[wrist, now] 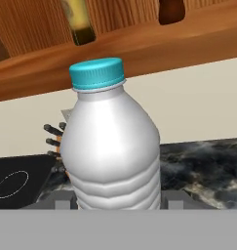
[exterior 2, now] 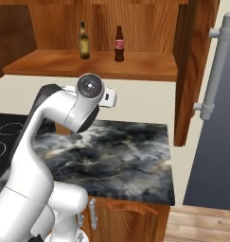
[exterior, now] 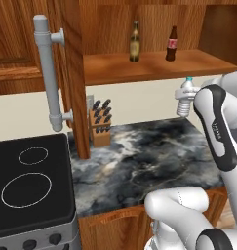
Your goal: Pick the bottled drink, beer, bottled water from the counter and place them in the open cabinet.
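The bottled water [wrist: 112, 146], a pale ribbed bottle with a blue-green cap, stands upright between my fingers [wrist: 60, 198], and my gripper [wrist: 117, 199] is shut on its body. In the left base view the bottled water [exterior: 185, 97] hangs in the air above the marbled counter [exterior: 139, 156], just below the shelf of the open cabinet [exterior: 154, 67]. The amber beer [exterior: 134, 43] and the short dark bottled drink [exterior: 172, 45] stand upright on that shelf. From the right side the beer [exterior 2: 84, 41] and the bottled drink [exterior 2: 119, 45] show side by side, apart.
A wooden knife block [exterior: 101, 123] stands at the counter's back left. The black stovetop [exterior: 29, 183] lies left of it. The open cabinet door with its long grey bar handle [exterior: 48, 73] juts out over the counter's left end; another door [exterior 2: 187, 71] hangs at the right.
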